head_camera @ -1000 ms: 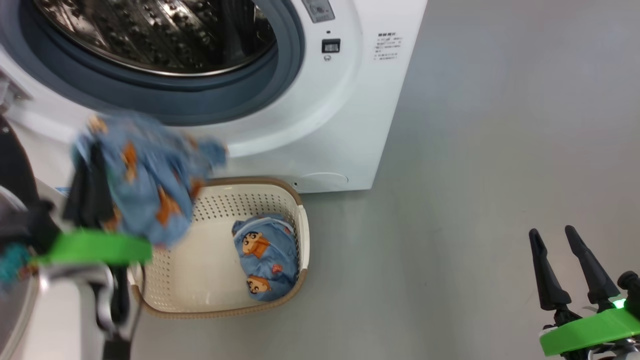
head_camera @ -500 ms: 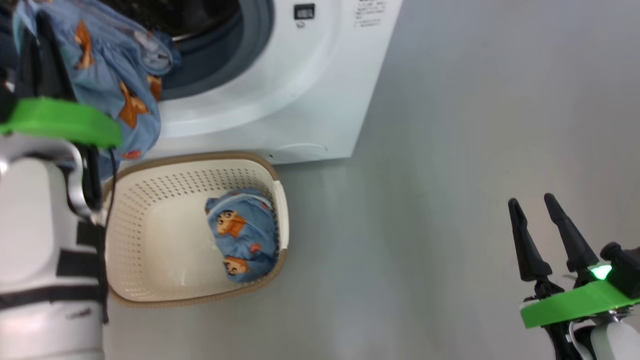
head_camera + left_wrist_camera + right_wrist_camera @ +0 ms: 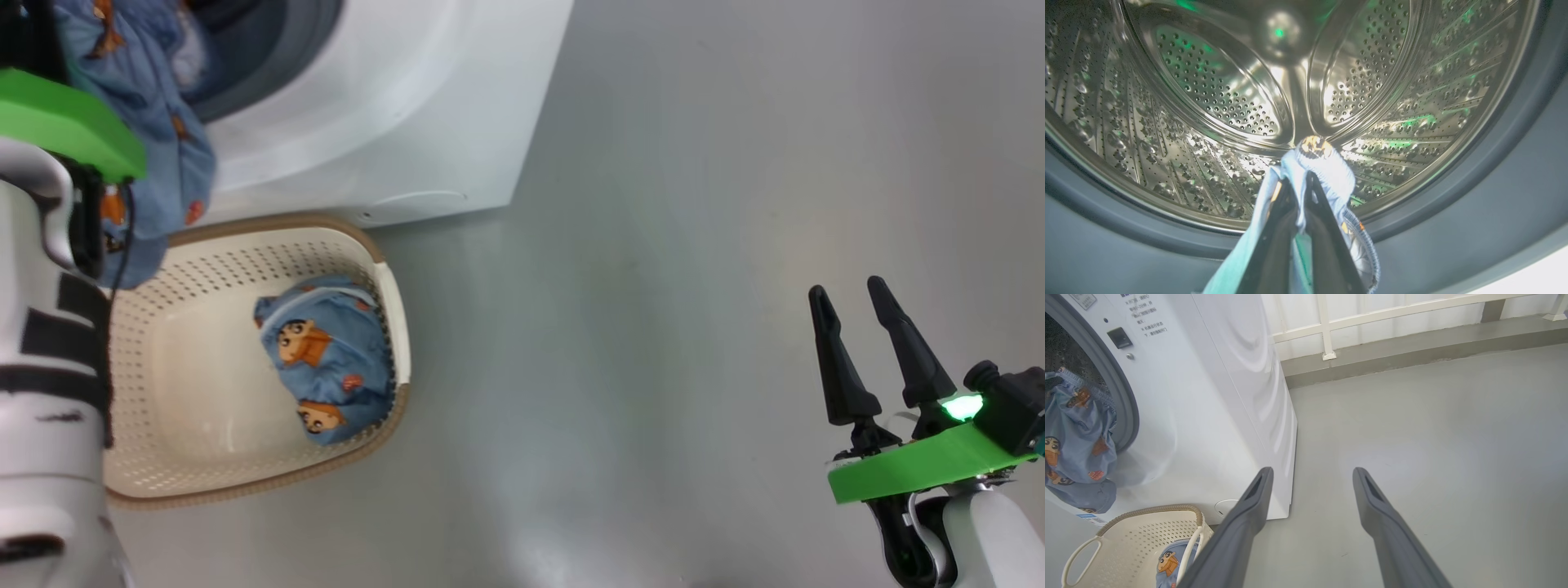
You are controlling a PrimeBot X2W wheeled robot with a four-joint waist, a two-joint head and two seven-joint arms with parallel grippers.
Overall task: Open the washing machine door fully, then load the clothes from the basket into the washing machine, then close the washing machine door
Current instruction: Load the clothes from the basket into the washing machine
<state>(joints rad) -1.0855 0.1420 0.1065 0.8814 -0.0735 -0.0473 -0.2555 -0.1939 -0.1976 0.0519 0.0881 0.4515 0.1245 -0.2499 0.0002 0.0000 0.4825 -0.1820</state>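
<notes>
Right, near end first. The left gripper (image 3: 1300, 179) is clamped tight on the held garment (image 3: 1327, 167). Blue cloth is bunched over the fingertips, so the tips are partly hidden. A second ago that gripper and cloth were higher and farther back from the machine. Now they're at the mouth, pointing into the drum (image 3: 1208, 90).

The head camera has swung too. Everything has slid left in its view, so that part isn't the things moving. In the head view the left fingers are cut off by the top-left corner. I get the green plate (image 3: 65, 122) and the pale left forearm (image 3: 41, 457), which covers the basket's left side.

The right gripper (image 3: 849, 290) is unchanged: jaws spread wide, nothing between them, over bare floor (image 3: 653, 286), well apart from the rest.

The basket (image 3: 269, 222) sits on the floor just in front of the washing machine (image 3: 392, 98). The second garment (image 3: 326, 367) hasn't budged and lies against the basket's right wall.

The held garment's tail hangs outside the opening, down over the white front, and hides part of the gasket (image 3: 1494, 212). Can't tell whether cloth touches it. Print on the machine's panel is too small to read. Farthest back, a white railing (image 3: 1327, 326) runs off the top edge.
</notes>
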